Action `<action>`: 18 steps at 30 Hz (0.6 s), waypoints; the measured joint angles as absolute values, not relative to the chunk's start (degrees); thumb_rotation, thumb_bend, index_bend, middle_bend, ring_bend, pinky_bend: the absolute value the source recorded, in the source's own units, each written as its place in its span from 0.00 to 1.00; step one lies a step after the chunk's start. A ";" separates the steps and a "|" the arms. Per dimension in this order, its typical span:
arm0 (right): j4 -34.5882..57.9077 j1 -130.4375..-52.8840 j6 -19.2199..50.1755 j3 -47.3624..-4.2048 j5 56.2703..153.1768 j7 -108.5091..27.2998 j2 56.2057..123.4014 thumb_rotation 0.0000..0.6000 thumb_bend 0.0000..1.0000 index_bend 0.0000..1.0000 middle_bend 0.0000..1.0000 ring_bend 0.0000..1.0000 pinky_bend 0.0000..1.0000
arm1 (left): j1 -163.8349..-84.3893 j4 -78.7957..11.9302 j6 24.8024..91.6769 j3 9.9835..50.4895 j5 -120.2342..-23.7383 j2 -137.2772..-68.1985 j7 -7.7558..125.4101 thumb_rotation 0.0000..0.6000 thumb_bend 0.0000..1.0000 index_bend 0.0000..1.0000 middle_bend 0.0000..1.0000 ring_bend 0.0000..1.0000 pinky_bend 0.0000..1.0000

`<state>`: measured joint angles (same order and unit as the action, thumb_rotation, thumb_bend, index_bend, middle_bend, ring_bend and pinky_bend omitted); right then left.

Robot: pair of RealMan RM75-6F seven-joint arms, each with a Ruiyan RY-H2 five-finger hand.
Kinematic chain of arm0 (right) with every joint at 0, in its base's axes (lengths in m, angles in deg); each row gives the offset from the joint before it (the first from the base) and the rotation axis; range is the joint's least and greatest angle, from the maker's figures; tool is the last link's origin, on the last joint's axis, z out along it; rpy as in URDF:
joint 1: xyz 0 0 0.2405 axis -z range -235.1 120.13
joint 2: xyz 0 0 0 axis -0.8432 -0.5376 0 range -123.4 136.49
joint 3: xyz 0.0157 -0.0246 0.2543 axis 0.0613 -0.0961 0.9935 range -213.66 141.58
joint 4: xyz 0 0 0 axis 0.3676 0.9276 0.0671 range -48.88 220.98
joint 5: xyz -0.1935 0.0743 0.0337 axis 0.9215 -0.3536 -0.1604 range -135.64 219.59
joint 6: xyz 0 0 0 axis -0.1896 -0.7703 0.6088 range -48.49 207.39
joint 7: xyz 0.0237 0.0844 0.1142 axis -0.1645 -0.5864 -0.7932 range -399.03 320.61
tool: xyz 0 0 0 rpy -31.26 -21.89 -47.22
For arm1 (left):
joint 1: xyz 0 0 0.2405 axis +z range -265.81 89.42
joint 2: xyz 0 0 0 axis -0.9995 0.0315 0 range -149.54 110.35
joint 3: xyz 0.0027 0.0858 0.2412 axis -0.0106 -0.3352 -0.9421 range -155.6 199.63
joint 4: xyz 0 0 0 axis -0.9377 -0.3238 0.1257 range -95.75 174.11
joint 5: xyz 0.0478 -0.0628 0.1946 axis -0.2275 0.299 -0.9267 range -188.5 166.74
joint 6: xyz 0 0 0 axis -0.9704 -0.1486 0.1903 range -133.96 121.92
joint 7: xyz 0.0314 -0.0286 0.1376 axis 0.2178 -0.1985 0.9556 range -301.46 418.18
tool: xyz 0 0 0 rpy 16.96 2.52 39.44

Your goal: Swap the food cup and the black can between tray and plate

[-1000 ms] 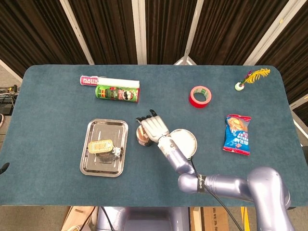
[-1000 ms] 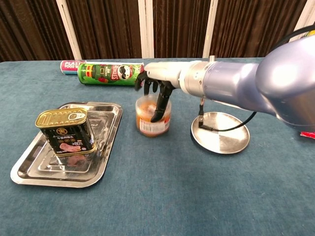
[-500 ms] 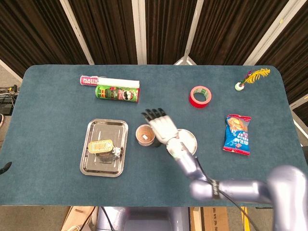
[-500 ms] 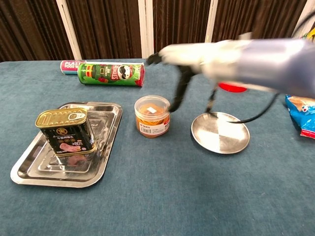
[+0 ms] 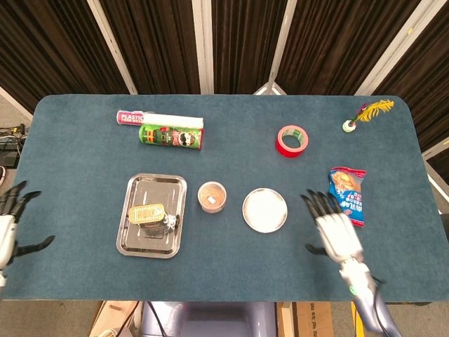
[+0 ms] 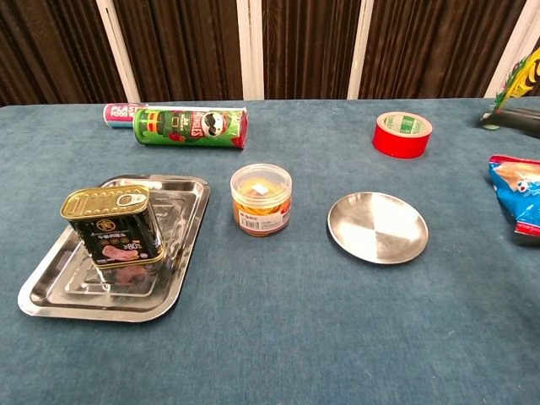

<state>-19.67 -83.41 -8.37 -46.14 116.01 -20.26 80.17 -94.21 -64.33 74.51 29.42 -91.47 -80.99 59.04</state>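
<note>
The food cup, clear with orange contents, stands on the cloth between the tray and the plate. The black can stands in the metal tray. The round metal plate is bare. My right hand hovers open at the front right, fingers spread, well clear of the plate and beside the snack bag. My left hand shows open at the head view's far left edge. Only a finger of my right hand appears in the chest view.
A green chips tube and a pink-and-white tube lie at the back left. Red tape roll at back right, blue snack bag on the right, a feathered toy at the far corner.
My right hand let go of the food cup, pulled back to the front right and almost left the chest view. The cup stays between tray and plate. My left hand has come into view.
</note>
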 measured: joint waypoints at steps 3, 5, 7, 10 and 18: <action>-16.91 -79.52 -11.75 -47.35 118.55 -22.33 79.77 1.00 0.00 0.00 0.00 0.00 0.00 | -97.48 -66.07 69.45 30.15 -89.68 -81.32 60.85 1.00 0.18 0.18 0.01 0.00 0.09; -15.75 -78.01 -12.36 -47.35 119.22 -23.89 79.43 1.00 0.00 0.00 0.00 0.00 0.00 | -99.52 -66.85 66.71 30.80 -87.56 -81.92 62.72 1.00 0.18 0.18 0.01 0.00 0.09; -14.84 -76.96 -12.72 -47.02 119.58 -24.95 79.16 1.00 0.00 0.00 0.00 0.00 0.00 | -101.74 -67.34 64.59 31.51 -85.08 -83.14 65.87 1.00 0.17 0.18 0.01 0.00 0.09; -13.74 -75.93 -13.70 -45.72 120.06 -25.11 78.94 1.00 0.00 0.00 0.00 0.00 0.00 | -104.92 -67.96 61.78 32.12 -81.42 -85.73 71.11 1.00 0.17 0.18 0.03 0.00 0.09; -12.27 -74.11 -12.02 -42.99 120.55 -26.66 78.66 1.00 0.00 0.00 0.00 0.00 0.00 | -110.84 -66.85 59.30 31.85 -75.47 -96.04 84.14 1.00 0.17 0.23 0.10 0.02 0.13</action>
<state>-12.27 -74.11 -12.02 -42.99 120.55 -26.66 78.66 -110.84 -66.85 59.30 31.85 -75.47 -96.04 84.14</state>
